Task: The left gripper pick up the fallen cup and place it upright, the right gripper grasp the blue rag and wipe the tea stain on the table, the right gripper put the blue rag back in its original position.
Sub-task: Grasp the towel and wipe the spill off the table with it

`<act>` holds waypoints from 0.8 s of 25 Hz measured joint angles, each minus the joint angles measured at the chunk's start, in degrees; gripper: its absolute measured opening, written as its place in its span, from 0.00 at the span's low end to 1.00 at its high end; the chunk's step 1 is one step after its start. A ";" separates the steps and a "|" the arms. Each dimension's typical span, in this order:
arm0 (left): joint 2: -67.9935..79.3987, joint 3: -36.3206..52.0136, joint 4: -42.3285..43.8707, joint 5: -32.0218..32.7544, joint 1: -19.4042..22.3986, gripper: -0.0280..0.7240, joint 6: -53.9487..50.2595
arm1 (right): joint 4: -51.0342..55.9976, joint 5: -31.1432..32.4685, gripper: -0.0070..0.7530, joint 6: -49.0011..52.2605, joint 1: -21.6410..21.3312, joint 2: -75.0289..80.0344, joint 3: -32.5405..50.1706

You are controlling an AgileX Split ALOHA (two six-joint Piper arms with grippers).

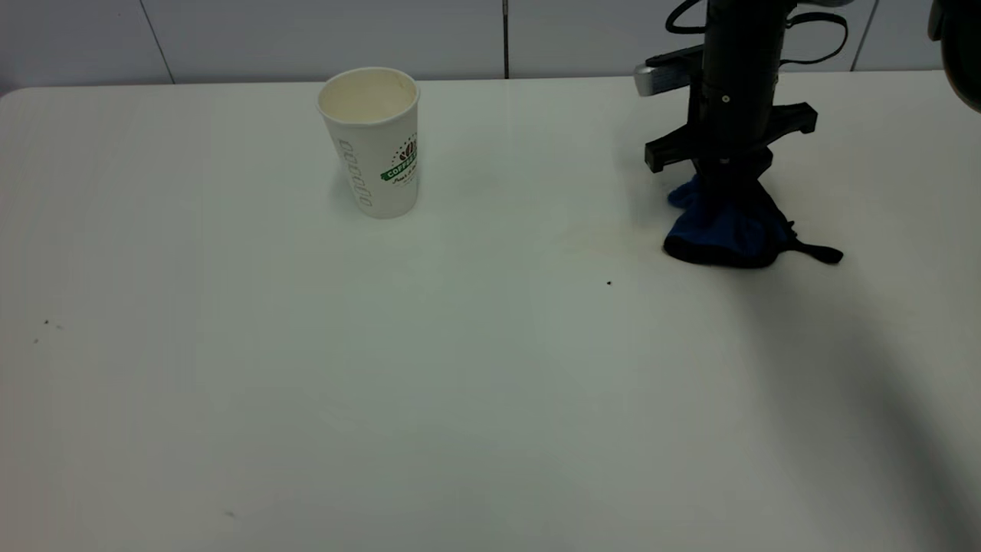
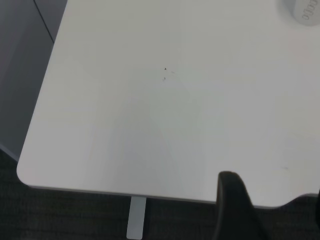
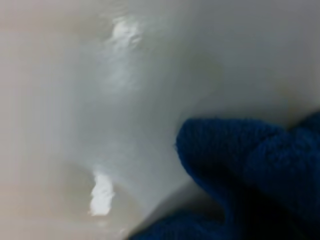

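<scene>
**A:** Blue terry is bunched under the right end effector [image 1: 724, 192], which is pointed straight down and clamped on the top of the blue rag [image 1: 728, 230]. The cloth is pressed onto the surface [image 1: 490, 399], with its black loop tab stuck out to the side. In the right wrist view only a fold of the rag [image 3: 250, 170] and glossy white top can be made out.

**B:** And the tea stain?

**A:** Only a faint tan smear [image 1: 590, 234] is left, just beside the rag on the cup side. Most of it seems to be wiped away already, though that's a judgement, since the trace is very pale.

**B:** Cup sorted?

**A:** Yes, the cup [image 1: 372, 142] is stood upright near the far edge, well apart from the rag, logo band facing out. That step can be counted as done.

**B:** Left arm?

**A:** Nothing of the left end effector is seen in the exterior view. In the left wrist view only a dark finger [image 2: 237, 210] is caught over the near edge of the surface, so whether it is wide or narrow can't be told. It looks parked.

**B:** So what's left?

**A:** The rag is to be carried back to its original spot and let go.
</scene>
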 joint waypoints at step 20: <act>0.00 0.00 0.00 0.00 0.00 0.61 0.00 | 6.29 1.00 0.16 -2.38 -8.97 -0.02 0.00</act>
